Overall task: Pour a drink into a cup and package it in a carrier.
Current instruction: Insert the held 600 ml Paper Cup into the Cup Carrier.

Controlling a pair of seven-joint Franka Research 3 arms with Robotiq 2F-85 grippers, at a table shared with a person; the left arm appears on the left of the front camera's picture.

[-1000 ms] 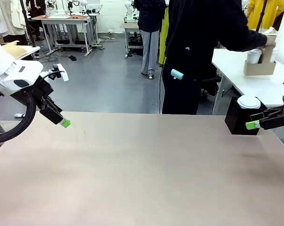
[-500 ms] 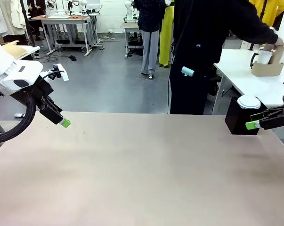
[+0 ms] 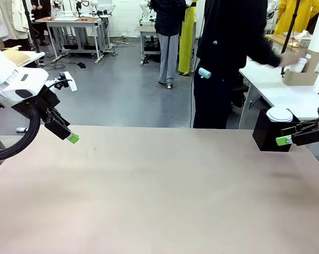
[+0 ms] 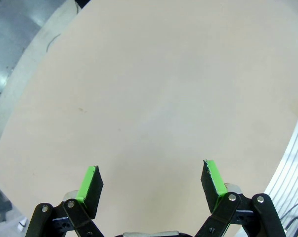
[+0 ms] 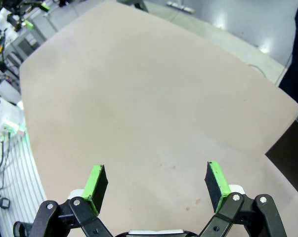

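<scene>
**Cardboard carrier on the side worktop, both tools idle**

Brown cardboard, the carrier [image 3: 299, 75] sits on a white side worktop [image 3: 286, 98] beyond the far right corner of the main worktop [image 3: 159, 190]. It is a low box with its handle panel rising straight up at the back. The cup [image 3: 299, 64] is tipped over in the person's hand at the carrier, though motion blur hides which end is up. The person [image 3: 228, 58] stands past the far edge, and one hand [image 3: 289, 59] is stretched to the cup and carrier.

Compared with a second ago, the carrier and cup lie farther along the side worktop, and the person has shifted right and leans that way. Neither arm has moved.

At the main worktop's left edge the left tool [image 3: 72, 138] hangs in the air; the left wrist view shows its green pads [image 4: 89, 182] spread wide with nothing between them. The right tool [image 3: 284, 140] is at the far right corner, close in front of a black box [image 3: 267, 135] that carries a short white lidded cup [image 3: 280, 115]. Its pads [image 5: 96, 181] are likewise wide apart and empty in the right wrist view.
</scene>
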